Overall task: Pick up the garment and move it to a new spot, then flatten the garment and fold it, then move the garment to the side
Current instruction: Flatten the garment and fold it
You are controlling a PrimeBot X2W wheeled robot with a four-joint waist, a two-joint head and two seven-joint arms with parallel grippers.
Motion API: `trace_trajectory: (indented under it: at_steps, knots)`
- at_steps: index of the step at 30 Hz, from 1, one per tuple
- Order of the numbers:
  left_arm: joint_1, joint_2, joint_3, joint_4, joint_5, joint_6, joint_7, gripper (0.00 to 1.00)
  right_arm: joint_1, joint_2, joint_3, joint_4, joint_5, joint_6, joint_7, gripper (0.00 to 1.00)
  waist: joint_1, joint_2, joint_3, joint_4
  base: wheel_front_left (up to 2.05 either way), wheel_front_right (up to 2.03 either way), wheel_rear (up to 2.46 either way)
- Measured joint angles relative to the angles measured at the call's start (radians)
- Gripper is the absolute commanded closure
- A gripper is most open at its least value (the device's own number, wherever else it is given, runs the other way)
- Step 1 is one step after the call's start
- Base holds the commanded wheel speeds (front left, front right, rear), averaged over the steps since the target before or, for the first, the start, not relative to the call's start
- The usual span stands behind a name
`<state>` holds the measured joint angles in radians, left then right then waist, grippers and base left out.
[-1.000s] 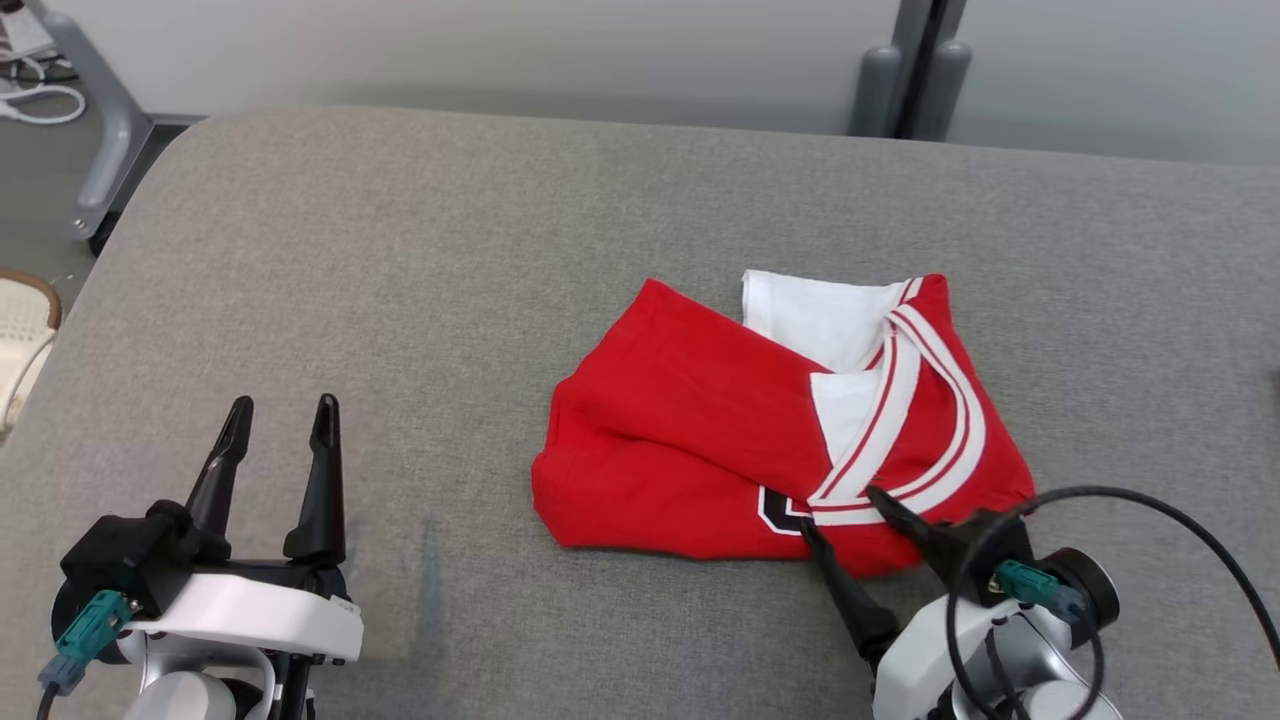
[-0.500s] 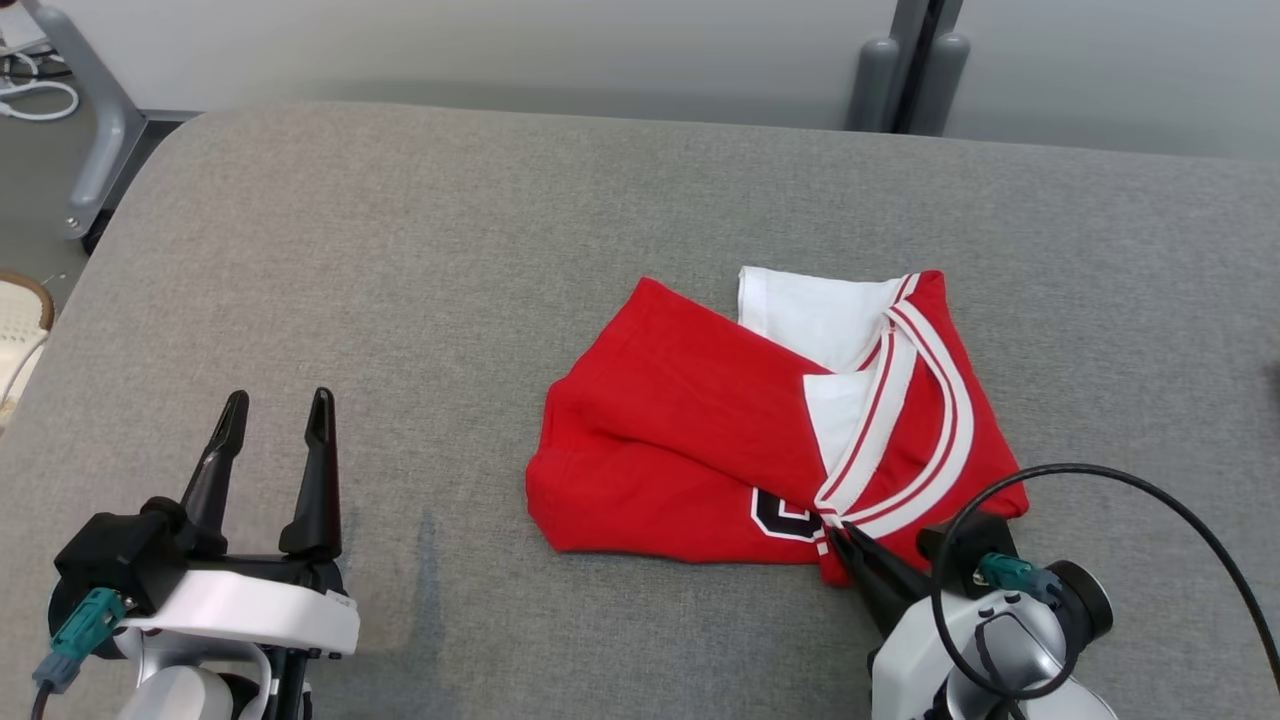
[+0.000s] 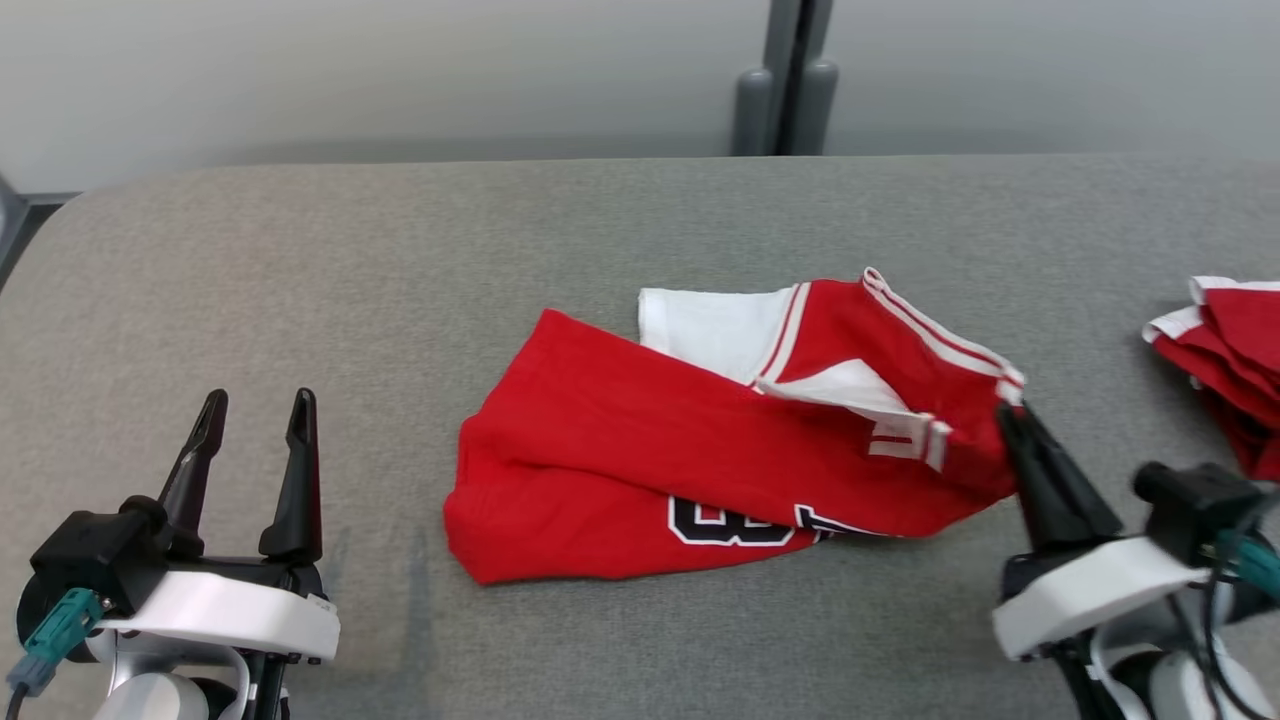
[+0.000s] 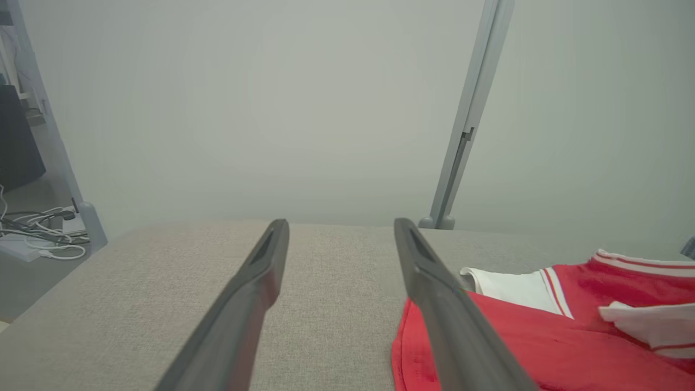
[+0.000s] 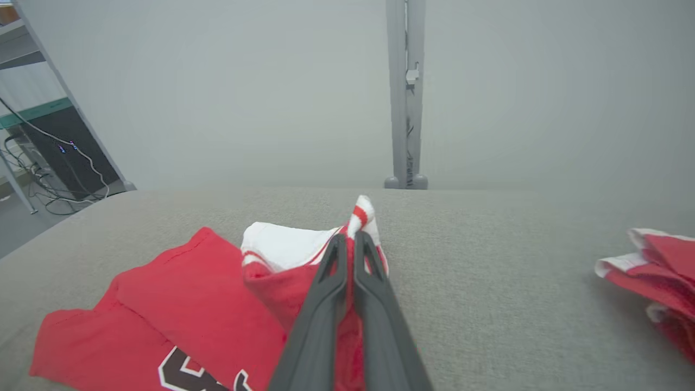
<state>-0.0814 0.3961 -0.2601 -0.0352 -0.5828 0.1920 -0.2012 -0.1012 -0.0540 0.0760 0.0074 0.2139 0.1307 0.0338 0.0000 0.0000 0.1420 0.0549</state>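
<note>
So: jersey trails toward 9 o'clock from the right-hand pinch

- At the head view's 8 o'clock corner, the left gripper (image 3: 258, 400) has its jaws fully spread with nothing in them. It's parked over the grey padded tabletop (image 3: 400, 250).
- Mid-table, the red jersey (image 3: 620, 450) is at that gripper's 2 o'clock, well apart.
- Its long axis runs roughly 8-to-2 o'clock. The left hem lies flat on the pad, black lettering shows along the near edge, and the white-striped trim end is lifted.
- At the jersey's 3 o'clock tip, the right gripper (image 3: 1008, 415) has its fingers clamped together on that raised trim.
- Bulk of the cloth lies toward 9 o'clock from the pinch. My read: any carry drags it tail-last, and the right arm is clearly the nearer one.
- At the 3 o'clock edge, a second red-and-white garment pile (image 3: 1225, 340) sits near the right gripper. That's a possible snag.
</note>
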Motion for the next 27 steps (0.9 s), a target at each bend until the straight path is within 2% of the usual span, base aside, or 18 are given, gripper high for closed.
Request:
trace_trajectory:
  at_steps: [3, 7, 12, 13, 14, 15, 21, 27]
  knots:
    - [0.005, 0.005, -0.002, -0.014, 0.000, 0.003, 0.008, 0.00, 0.022, 0.003, -0.080, 0.010, 0.026, 0.000, -0.026, 1.00, 0.0000, 0.0000, -0.005, -0.031, 0.00, 0.00, 0.00]
    - [0.011, 0.009, -0.005, -0.027, 0.000, 0.009, 0.021, 0.00, 0.033, 0.005, -0.168, 0.092, 0.059, 0.000, -0.060, 1.00, 0.0000, 0.0000, -0.006, -0.064, 0.00, 0.00, 0.00]
    - [0.012, 0.014, -0.008, -0.039, 0.000, 0.013, 0.030, 0.00, 0.007, 0.007, -0.201, 0.229, 0.105, 0.000, -0.115, 1.00, 0.0000, 0.0000, 0.001, -0.086, 0.00, 0.00, 0.00]
    - [0.012, 0.014, -0.010, -0.042, 0.000, 0.015, 0.031, 0.00, -0.009, 0.007, -0.203, 0.262, 0.099, 0.000, -0.114, 0.65, 0.0000, 0.0000, 0.002, -0.089, 0.00, 0.00, 0.00]
    - [0.011, 0.014, -0.011, -0.044, 0.001, 0.016, 0.031, 0.00, -0.021, 0.007, -0.205, 0.286, 0.100, 0.000, -0.119, 0.27, 0.0000, 0.0000, 0.004, -0.091, 0.00, 0.00, 0.00]
    - [0.010, 0.014, -0.012, -0.044, 0.001, 0.016, 0.034, 0.00, -0.031, 0.007, -0.205, 0.306, 0.105, 0.000, -0.129, 0.00, 0.0000, 0.0000, 0.005, -0.092, 0.00, 0.00, 0.00]
    - [0.008, 0.013, -0.017, -0.048, 0.001, 0.017, 0.034, 0.00, -0.056, 0.007, -0.205, 0.359, 0.102, 0.000, -0.176, 0.00, 0.0000, 0.0000, 0.010, -0.087, 0.00, 0.00, 0.00]
    - [0.010, 0.008, -0.017, -0.048, 0.001, 0.022, 0.025, 0.00, -0.028, 0.008, -0.238, 0.302, 0.062, 0.000, -0.210, 0.00, 0.0000, 0.0000, 0.005, -0.075, 0.00, 0.00, 0.00]
